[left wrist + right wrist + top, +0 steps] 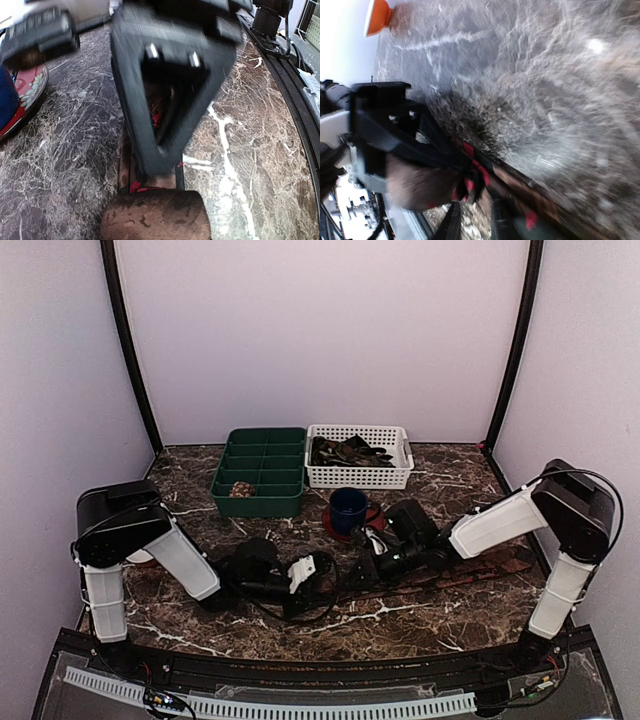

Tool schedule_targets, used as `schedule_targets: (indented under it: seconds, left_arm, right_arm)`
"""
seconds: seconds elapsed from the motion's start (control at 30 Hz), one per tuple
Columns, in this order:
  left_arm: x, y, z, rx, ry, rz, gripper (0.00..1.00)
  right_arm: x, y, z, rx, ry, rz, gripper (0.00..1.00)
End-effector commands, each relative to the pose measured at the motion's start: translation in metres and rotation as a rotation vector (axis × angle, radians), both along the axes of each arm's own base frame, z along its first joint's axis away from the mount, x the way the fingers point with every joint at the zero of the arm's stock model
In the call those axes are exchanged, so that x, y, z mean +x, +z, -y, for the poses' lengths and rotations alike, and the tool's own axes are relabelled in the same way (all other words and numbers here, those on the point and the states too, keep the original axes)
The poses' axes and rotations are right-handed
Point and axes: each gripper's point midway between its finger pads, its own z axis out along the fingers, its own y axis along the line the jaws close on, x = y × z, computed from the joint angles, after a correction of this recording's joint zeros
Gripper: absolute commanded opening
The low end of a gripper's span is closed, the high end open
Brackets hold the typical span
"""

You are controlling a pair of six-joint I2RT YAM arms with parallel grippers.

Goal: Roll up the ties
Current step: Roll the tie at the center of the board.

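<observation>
A dark brown tie [455, 573] lies flat along the marble table from the centre toward the right. Its near end is wound into a brown roll [155, 217] that fills the bottom of the left wrist view, where my left gripper's jaws sit. In the right wrist view that roll [415, 187] sits pressed under the left gripper's black finger [420, 145]. My left gripper [320, 576] looks shut on the roll. My right gripper [476, 223] hovers over the flat strip [535, 192], jaws slightly apart, only marble between them. Its tip [161, 159] points down just beyond the roll.
A blue mug [348, 507] on a red saucer [30, 92] stands just behind the grippers. A green divided tray [262, 472] holds one rolled tie [240, 489]. A white basket [396, 476] holds more ties. The table's front edge is close in front of the arms.
</observation>
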Motion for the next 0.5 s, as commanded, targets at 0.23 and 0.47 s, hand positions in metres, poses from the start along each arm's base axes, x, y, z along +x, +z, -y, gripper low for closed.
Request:
schedule_targets:
  seconds: [0.23,0.47]
  left_arm:
    - [-0.021,-0.073,-0.048,0.327,0.033,-0.134,0.25]
    - [-0.021,-0.073,-0.046,0.326,0.030,-0.135,0.25]
  right_arm:
    - [0.001,0.052,-0.019,0.124,0.013,-0.027,0.41]
    - [-0.005,0.036,-0.036,0.069,0.052,-0.042,0.38]
